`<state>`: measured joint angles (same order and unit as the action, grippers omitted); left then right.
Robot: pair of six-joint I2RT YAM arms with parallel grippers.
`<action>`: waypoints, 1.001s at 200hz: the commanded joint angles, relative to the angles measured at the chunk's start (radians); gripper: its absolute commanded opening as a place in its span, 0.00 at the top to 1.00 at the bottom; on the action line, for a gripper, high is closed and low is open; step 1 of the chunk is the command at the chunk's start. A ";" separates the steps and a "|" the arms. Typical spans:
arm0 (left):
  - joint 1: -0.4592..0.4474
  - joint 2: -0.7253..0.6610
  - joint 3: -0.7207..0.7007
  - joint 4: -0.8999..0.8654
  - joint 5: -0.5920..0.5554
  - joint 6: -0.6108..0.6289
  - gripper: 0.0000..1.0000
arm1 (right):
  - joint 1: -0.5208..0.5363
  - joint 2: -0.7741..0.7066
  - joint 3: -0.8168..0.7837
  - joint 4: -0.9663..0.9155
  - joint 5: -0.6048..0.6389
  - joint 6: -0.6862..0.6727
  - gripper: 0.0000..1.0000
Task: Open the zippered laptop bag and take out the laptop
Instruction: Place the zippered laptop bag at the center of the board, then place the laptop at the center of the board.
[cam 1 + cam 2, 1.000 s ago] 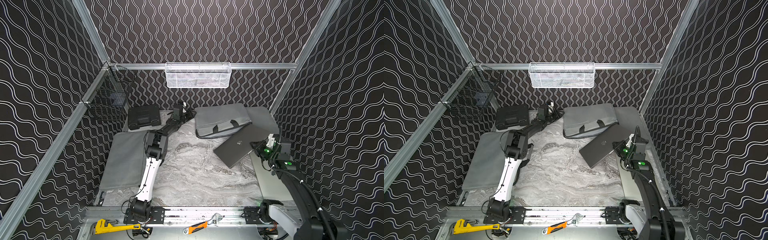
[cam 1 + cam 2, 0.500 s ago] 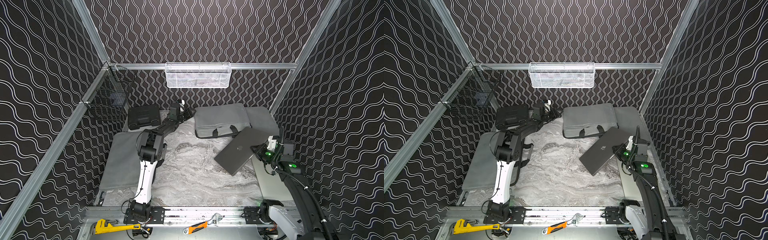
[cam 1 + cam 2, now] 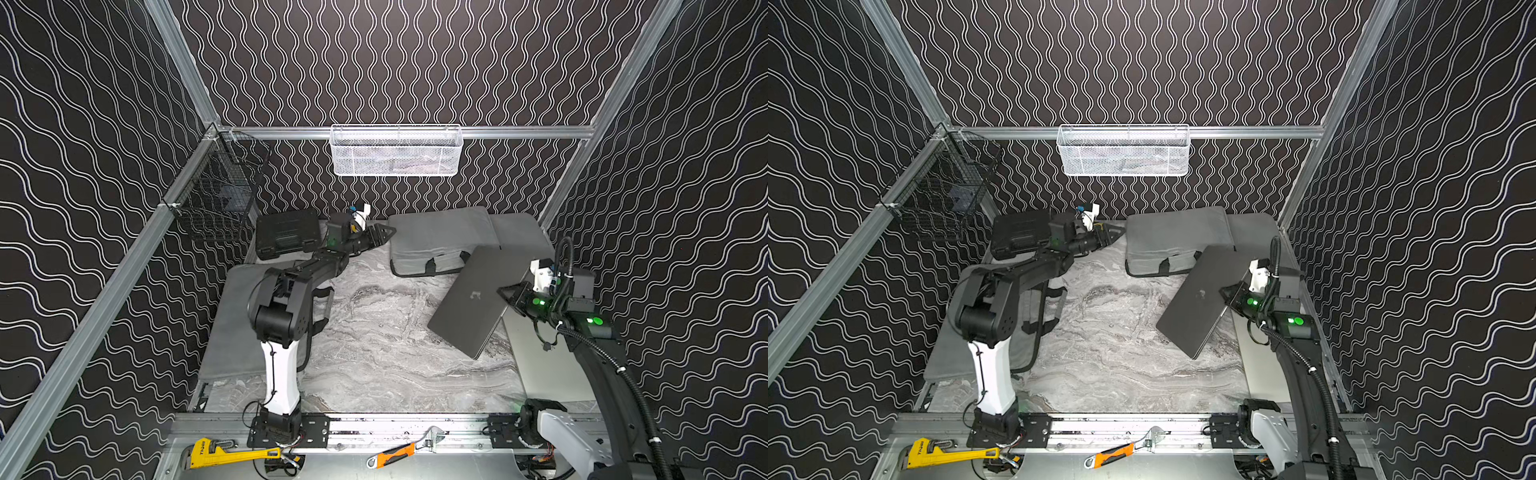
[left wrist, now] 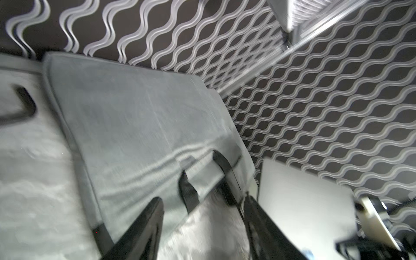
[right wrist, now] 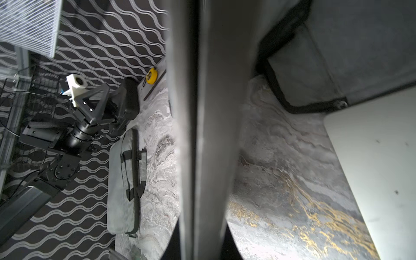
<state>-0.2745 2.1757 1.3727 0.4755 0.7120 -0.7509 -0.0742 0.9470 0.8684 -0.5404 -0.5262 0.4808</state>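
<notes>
The right pincer (image 3: 508,294) is pinching the right-hand edge of the laptop (image 3: 473,299), which is closed, dark grey and completely out of its bag. It hangs on a slant over the marbled table (image 3: 374,353), the gripped edge higher. I cannot tell whether its near corner touches the table. In the right wrist view the laptop (image 5: 202,135) shows edge-on, straight down the middle.

The grey laptop bag (image 3: 440,232) lies flat at the back of the table, just behind the laptop, with its black handle straps toward the front. The left pincer (image 3: 380,236) hovers just off the bag's left end, its 2 fingers (image 4: 144,227) spread with nothing between them.

Behind the left arm sits a black hard case (image 3: 286,232), and a 2nd grey bag (image 3: 237,316) lies along the left side. A white mesh basket (image 3: 395,151) hangs on the back wall and a black wire basket (image 3: 216,203) on the left rail. On the front ledge lie a yellow pipe wrench (image 3: 224,455) and an orange-handled wrench (image 3: 399,451).
</notes>
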 commanded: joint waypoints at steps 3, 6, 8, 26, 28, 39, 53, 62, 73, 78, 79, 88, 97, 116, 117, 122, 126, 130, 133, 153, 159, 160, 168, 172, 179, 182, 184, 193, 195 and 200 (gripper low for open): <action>-0.003 -0.074 -0.083 -0.015 0.127 0.077 0.36 | -0.001 0.004 0.006 0.143 -0.132 -0.045 1.00; -0.004 -0.082 -0.093 -0.028 0.139 0.083 0.35 | -0.001 0.004 0.001 0.160 -0.145 -0.043 1.00; -0.003 -0.088 -0.099 -0.037 0.147 0.087 0.35 | -0.001 0.006 -0.002 0.167 -0.152 -0.041 1.00; -0.008 -0.139 -0.176 -0.050 0.196 0.101 0.34 | -0.002 0.027 -0.024 0.269 -0.232 -0.025 1.00; -0.010 -0.142 -0.185 -0.052 0.200 0.102 0.34 | -0.001 0.031 -0.025 0.279 -0.242 -0.022 1.00; -0.017 -0.170 -0.222 -0.077 0.216 0.107 0.34 | -0.001 0.052 -0.033 0.335 -0.293 -0.005 1.00; -0.038 -0.201 -0.266 -0.091 0.238 0.112 0.33 | -0.001 0.076 -0.048 0.420 -0.362 0.029 1.00; -0.054 -0.225 -0.290 -0.109 0.243 0.126 0.32 | -0.001 0.087 -0.060 0.477 -0.397 0.054 1.00; -0.076 -0.250 -0.310 -0.152 0.242 0.156 0.31 | -0.001 0.095 -0.077 0.540 -0.428 0.079 1.00; -0.085 -0.259 -0.314 -0.178 0.245 0.173 0.31 | -0.001 0.097 -0.082 0.564 -0.441 0.086 1.00; -0.086 -0.259 -0.315 -0.182 0.247 0.176 0.31 | -0.001 0.098 -0.082 0.568 -0.443 0.086 1.00; -0.100 -0.270 -0.319 -0.204 0.259 0.191 0.30 | -0.001 0.103 -0.088 0.596 -0.463 0.091 1.00; -0.111 -0.274 -0.326 -0.201 0.274 0.187 0.31 | -0.001 0.109 -0.091 0.612 -0.483 0.089 1.00; -0.126 -0.289 -0.342 -0.167 0.285 0.160 0.31 | -0.001 0.128 -0.088 0.628 -0.519 0.083 1.00; -0.127 -0.290 -0.342 -0.166 0.285 0.160 0.31 | -0.001 0.129 -0.088 0.629 -0.521 0.084 1.00; -0.132 -0.294 -0.342 -0.168 0.286 0.161 0.31 | -0.001 0.135 -0.088 0.640 -0.533 0.089 1.00; -0.135 -0.296 -0.342 -0.173 0.282 0.164 0.31 | -0.002 0.140 -0.088 0.650 -0.544 0.091 1.00; -0.136 -0.297 -0.339 -0.181 0.282 0.169 0.31 | -0.002 0.145 -0.092 0.662 -0.557 0.099 1.00; -0.138 -0.297 -0.337 -0.186 0.281 0.174 0.31 | -0.001 0.148 -0.093 0.670 -0.563 0.101 1.00; -0.142 -0.287 -0.324 -0.197 0.294 0.177 0.31 | -0.001 0.169 -0.103 0.723 -0.600 0.132 1.00; -0.142 -0.284 -0.322 -0.191 0.298 0.173 0.32 | -0.001 0.172 -0.108 0.742 -0.607 0.142 1.00; -0.142 -0.285 -0.322 -0.191 0.299 0.172 0.32 | -0.001 0.172 -0.110 0.745 -0.608 0.144 1.00; -0.143 -0.287 -0.320 -0.189 0.302 0.170 0.32 | -0.001 0.175 -0.117 0.769 -0.614 0.162 1.00; -0.144 -0.289 -0.319 -0.190 0.303 0.171 0.32 | -0.001 0.176 -0.121 0.777 -0.617 0.168 1.00; -0.144 -0.292 -0.315 -0.202 0.299 0.175 0.32 | -0.001 0.175 -0.129 0.799 -0.619 0.182 1.00; -0.145 -0.293 -0.313 -0.208 0.299 0.179 0.32 | 0.000 0.175 -0.133 0.810 -0.620 0.189 1.00; -0.146 -0.295 -0.311 -0.210 0.300 0.180 0.32 | 0.000 0.175 -0.136 0.816 -0.620 0.194 1.00; -0.147 -0.296 -0.309 -0.206 0.305 0.178 0.32 | 0.001 0.174 -0.148 0.850 -0.619 0.215 1.00; -0.147 -0.296 -0.309 -0.202 0.307 0.173 0.32 | 0.000 0.174 -0.152 0.857 -0.617 0.218 1.00; -0.149 -0.295 -0.310 -0.184 0.312 0.160 0.32 | 0.001 0.174 -0.160 0.875 -0.614 0.229 1.00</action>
<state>-0.4187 1.8862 1.0515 0.2638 0.9989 -0.5957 -0.0746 1.1255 0.7284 0.1188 -1.0676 0.6331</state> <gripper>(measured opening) 0.684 0.137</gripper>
